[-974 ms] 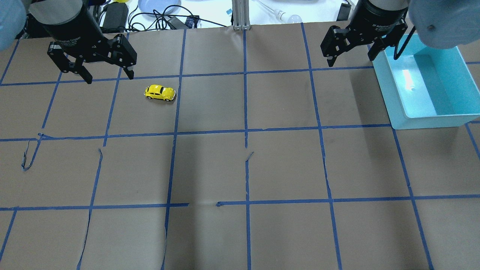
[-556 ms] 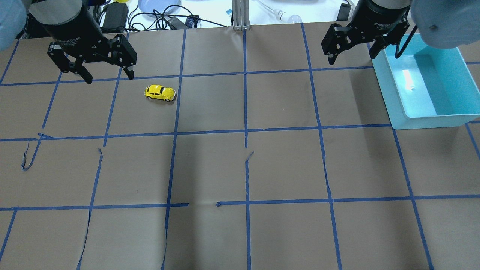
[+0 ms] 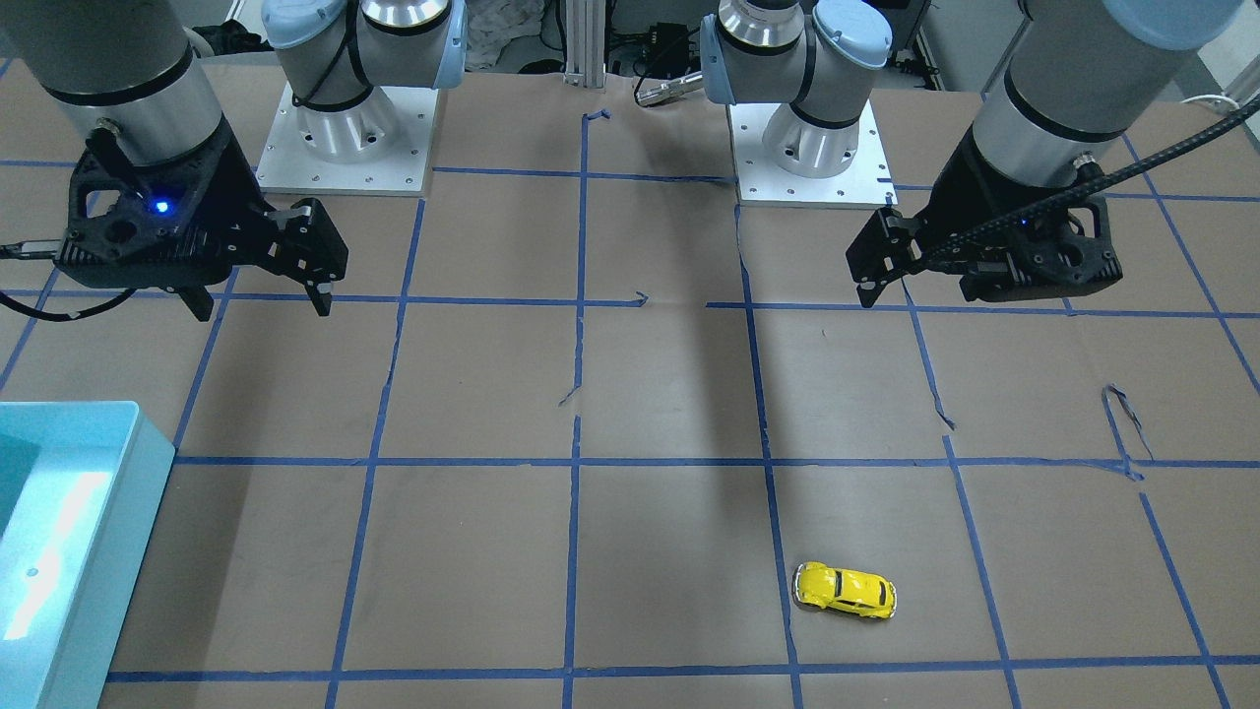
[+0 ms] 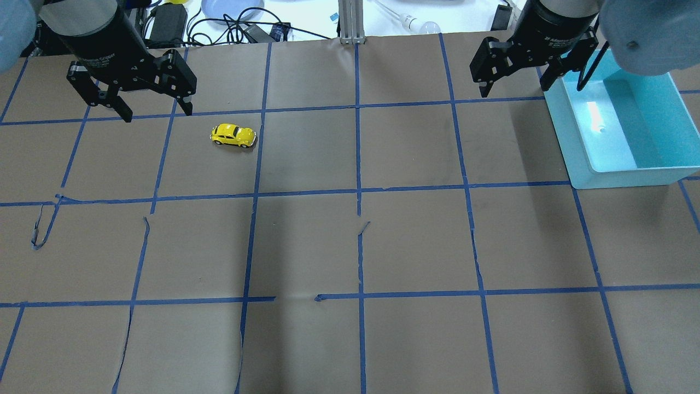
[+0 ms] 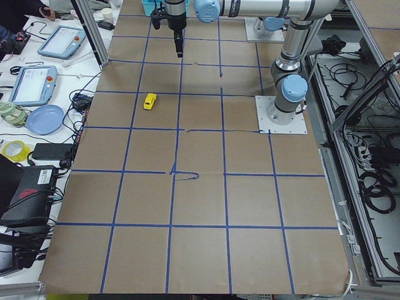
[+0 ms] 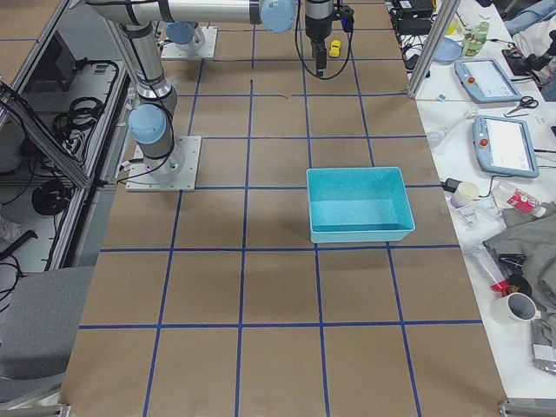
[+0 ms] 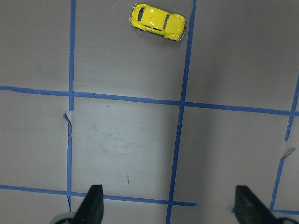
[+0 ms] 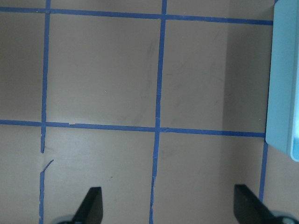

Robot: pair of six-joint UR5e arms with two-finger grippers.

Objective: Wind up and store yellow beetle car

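Note:
The yellow beetle car stands on its wheels on the brown paper table, in the far left part of the overhead view. It also shows in the front-facing view and at the top of the left wrist view. My left gripper is open and empty, hovering above the table just left of and behind the car. My right gripper is open and empty, hovering at the far right, beside the left wall of the turquoise bin. The bin looks empty.
The table is covered with brown paper and a blue tape grid, torn in places. An aluminium post stands at the far edge. Cables and a blue plate lie beyond it. The bin's edge shows in the right wrist view.
Both grippers have barely moved. Both stay open. The car has not moved.

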